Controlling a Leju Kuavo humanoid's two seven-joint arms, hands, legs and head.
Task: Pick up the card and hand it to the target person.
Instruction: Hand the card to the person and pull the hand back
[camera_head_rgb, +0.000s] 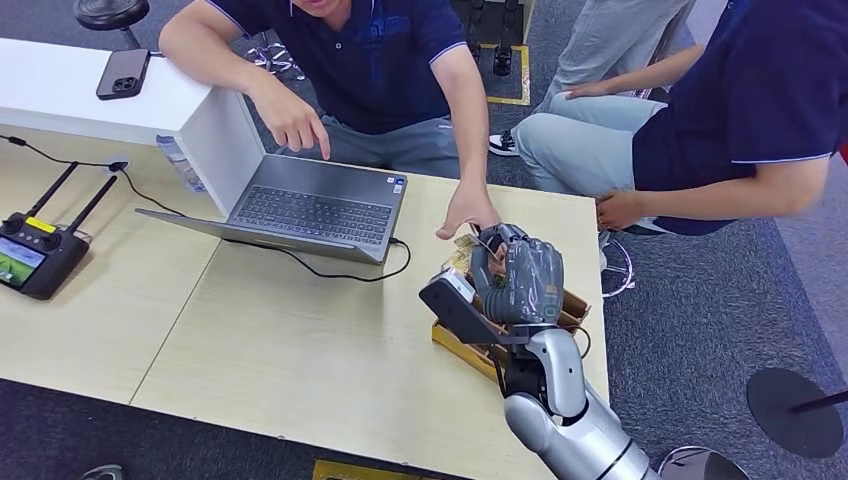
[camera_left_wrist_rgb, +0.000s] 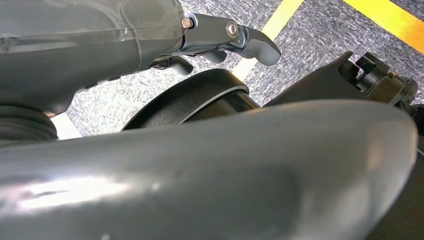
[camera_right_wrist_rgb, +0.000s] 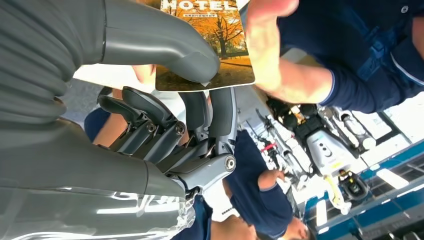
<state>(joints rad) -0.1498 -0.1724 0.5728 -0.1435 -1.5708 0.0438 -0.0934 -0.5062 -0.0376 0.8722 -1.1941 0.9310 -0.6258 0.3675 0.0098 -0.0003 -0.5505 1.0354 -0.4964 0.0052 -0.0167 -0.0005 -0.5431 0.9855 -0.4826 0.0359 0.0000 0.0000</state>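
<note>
bare surface (camera_head_rgb: 300, 340) lies open at lower centre of the frame. the laptop (camera_head_rgb: 310, 212) and its cable (camera_head_rgb: 340, 270) block the upper middle; a person's hand (camera_head_rgb: 468, 212) crowds the right hand (camera_head_rgb: 515, 275).

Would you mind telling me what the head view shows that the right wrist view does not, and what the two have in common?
Only the head view shows the table with the open laptop, the remote controller, the phone and the wooden card holder beneath the right robot hand. Only the right wrist view shows the card's face, an autumn scene headed HOTEL, pinched between thumb and fingers. Both show the right robot hand and a person's hand reaching to it.
</note>
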